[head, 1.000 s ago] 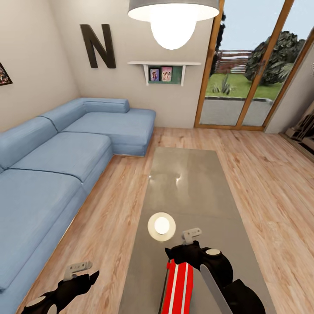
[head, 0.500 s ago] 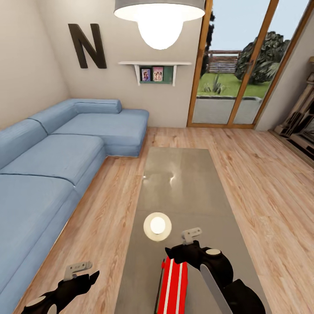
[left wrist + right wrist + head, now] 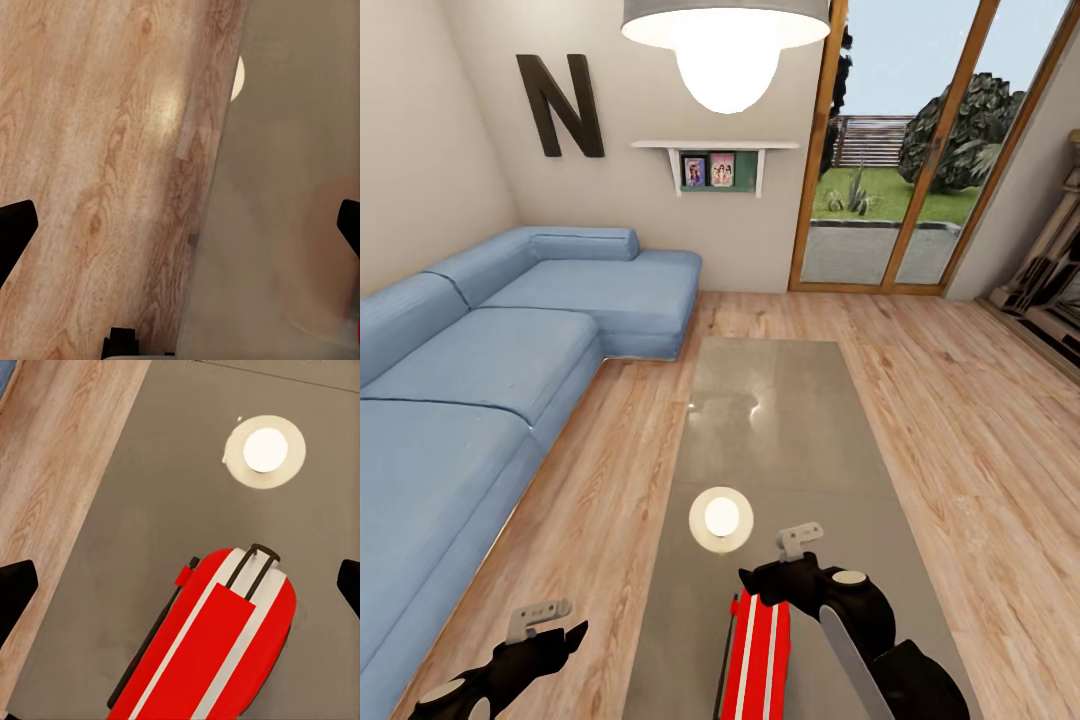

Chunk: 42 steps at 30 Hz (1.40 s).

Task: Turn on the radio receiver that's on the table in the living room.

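Nearest the robot, the radio receiver (image 3: 760,655) lies on the near end of the worktop (image 3: 800,440), red with white stripes (wire handle visible in the right wrist view (image 3: 253,566)). The right gripper (image 3: 785,570) hovers just above it, fingers spread wide and holding nothing. The left gripper (image 3: 545,625) hangs over the wood floor (image 3: 600,500) beside the worktop, fingers likewise released. Beyond, a lamp reflection (image 3: 721,517) shows on the glossy top; farther still, the blue sofa (image 3: 490,360) and glass doors (image 3: 890,180).

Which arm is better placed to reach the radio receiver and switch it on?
The right. Its pincer hangs directly above the radio receiver on the table, fingers wide open. The left pincer is out over the wood floor, beside the table.
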Tool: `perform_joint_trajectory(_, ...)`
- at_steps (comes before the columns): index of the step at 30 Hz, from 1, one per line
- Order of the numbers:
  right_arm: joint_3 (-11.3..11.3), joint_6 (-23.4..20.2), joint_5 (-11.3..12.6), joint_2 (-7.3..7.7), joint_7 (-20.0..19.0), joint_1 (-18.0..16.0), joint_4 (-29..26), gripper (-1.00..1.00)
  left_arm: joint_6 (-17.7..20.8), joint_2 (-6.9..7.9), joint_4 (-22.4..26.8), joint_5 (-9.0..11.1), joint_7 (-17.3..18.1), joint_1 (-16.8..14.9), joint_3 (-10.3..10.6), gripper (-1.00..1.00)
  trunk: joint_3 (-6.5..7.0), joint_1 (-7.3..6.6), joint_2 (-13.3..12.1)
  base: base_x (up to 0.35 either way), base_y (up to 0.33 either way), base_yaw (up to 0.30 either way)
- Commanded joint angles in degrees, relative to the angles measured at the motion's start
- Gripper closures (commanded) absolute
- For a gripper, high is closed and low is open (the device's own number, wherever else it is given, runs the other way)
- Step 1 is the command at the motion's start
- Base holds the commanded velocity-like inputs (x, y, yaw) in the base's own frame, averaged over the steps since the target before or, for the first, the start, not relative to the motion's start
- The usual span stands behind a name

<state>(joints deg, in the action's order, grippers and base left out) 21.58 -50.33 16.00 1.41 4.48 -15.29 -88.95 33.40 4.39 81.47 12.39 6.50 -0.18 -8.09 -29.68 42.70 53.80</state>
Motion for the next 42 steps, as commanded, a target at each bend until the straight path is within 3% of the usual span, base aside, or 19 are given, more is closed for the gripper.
perform_joint_trajectory(1,-0.02,0.02,0.00,0.00,0.00,0.00,-0.03,-1.00,0.00,0.00,0.00,0.00,0.00,0.00,0.00,-1.00,0.00,0.00,0.00,0.000,0.000,0.000)
perform_joint_trajectory(20,0.19,0.32,0.25,-0.42,-0.10,0.00,-0.08,-1.00,0.02,0.22,-0.09,0.41,0.00,-0.09,-0.19,-1.00,0.00,0.00,0.00,0.000,0.000,0.000)
perform_joint_trajectory(26,0.14,0.41,0.19,0.75,-0.70,0.00,-0.12,-1.00,0.02,0.26,-0.33,1.42,0.00,-0.09,-0.26,-1.00,0.00,0.00,0.00,0.000,0.000,0.000)
perform_joint_trajectory(42,0.07,0.15,0.09,0.79,-0.62,0.00,-0.14,-1.00,0.06,0.26,-0.33,1.46,0.00,-0.09,-0.26,-1.00,0.00,0.00,0.00,0.000,0.000,-0.096)
